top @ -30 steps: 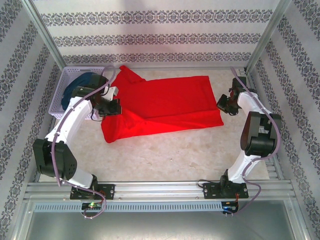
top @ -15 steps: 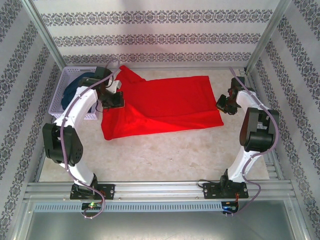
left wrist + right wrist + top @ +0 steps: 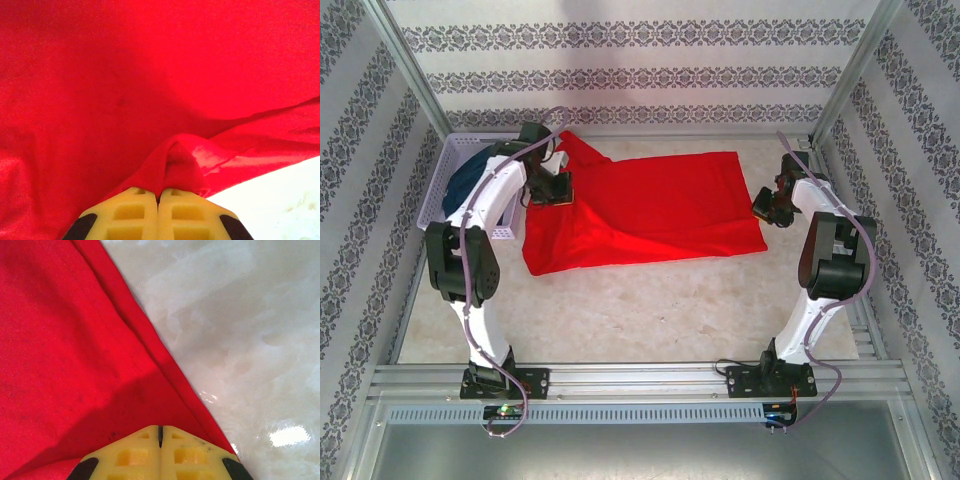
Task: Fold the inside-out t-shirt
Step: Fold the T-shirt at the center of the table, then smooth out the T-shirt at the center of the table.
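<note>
Beside the lilac basket (image 3: 437, 195), the left hand (image 3: 558, 190) clamps a raised pinch at the left end of the inside-out t-shirt (image 3: 660, 205), which lies spread, plain red, across the far half of the counter (image 3: 650, 310), and the right hand (image 3: 767, 208) clamps shut on its right edge.
</note>
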`<state>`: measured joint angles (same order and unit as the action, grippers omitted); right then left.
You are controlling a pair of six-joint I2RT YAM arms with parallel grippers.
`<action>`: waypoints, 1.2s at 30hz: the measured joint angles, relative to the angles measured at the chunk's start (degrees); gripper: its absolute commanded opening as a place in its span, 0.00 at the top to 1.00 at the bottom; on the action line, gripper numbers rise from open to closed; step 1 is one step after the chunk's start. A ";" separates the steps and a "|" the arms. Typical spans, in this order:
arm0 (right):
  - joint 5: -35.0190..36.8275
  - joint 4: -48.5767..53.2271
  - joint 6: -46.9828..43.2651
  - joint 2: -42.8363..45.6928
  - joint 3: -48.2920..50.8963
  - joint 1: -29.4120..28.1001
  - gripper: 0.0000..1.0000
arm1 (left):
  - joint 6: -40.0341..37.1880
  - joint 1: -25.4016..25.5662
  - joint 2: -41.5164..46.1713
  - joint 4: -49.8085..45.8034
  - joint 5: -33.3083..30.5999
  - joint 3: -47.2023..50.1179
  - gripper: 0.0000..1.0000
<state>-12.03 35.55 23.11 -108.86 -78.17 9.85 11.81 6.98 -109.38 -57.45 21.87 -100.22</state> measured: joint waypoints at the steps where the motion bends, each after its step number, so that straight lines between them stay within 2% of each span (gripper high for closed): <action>1: 0.00 -0.02 -0.02 -0.22 -0.13 0.00 0.96 | -0.07 0.00 -0.70 -0.26 -0.28 -0.66 0.96; 4: 0.28 -0.02 -0.22 -1.33 -0.79 -0.37 0.92 | -0.28 0.00 -4.13 -1.22 -1.66 -4.15 0.94; 8: 0.76 0.02 -0.98 -2.91 -1.90 -0.37 0.71 | -0.66 -0.09 -11.41 -2.34 -3.80 -11.21 0.83; 10: 1.14 0.20 -1.14 -3.19 -2.73 -0.37 0.64 | -0.72 -0.15 -15.50 -2.67 -4.42 -14.97 0.81; 15: 3.61 0.20 -2.25 -1.99 -4.81 -0.44 0.54 | -0.57 -0.42 -25.88 -4.26 -6.51 -26.88 0.56; 19: 4.48 -3.76 -3.56 5.38 -0.13 -2.56 0.48 | -0.24 -0.42 -27.39 -5.11 -8.96 -28.85 0.49; 21: 3.61 -6.67 -4.85 10.84 4.02 -6.23 0.46 | 0.22 -0.42 -23.98 -3.48 -11.04 -23.23 0.46; 23: 2.14 -10.03 -6.67 15.06 7.10 -12.55 0.44 | 1.16 -0.48 -17.35 -0.55 -13.05 -13.16 0.45; 26: 0.31 -14.99 -10.47 16.55 8.28 -25.40 0.40 | 3.67 -1.11 -3.98 4.35 -14.49 3.37 0.44; 30: -0.94 -18.95 -17.29 11.17 5.31 -41.46 0.32 | 7.48 -3.67 12.09 12.55 -14.78 19.28 0.42; 33: -0.87 -19.71 -22.29 3.23 -0.98 -48.22 0.32 | 11.26 -7.10 20.28 20.20 -13.94 30.47 0.42; 36: 0.13 -19.52 -26.64 -5.03 -8.07 -51.91 0.32 | 14.21 -10.54 23.15 24.46 -13.40 37.86 0.42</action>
<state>-11.90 16.03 -3.53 -113.89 -86.24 -42.06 26.02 -3.55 -86.24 -32.99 8.47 -62.37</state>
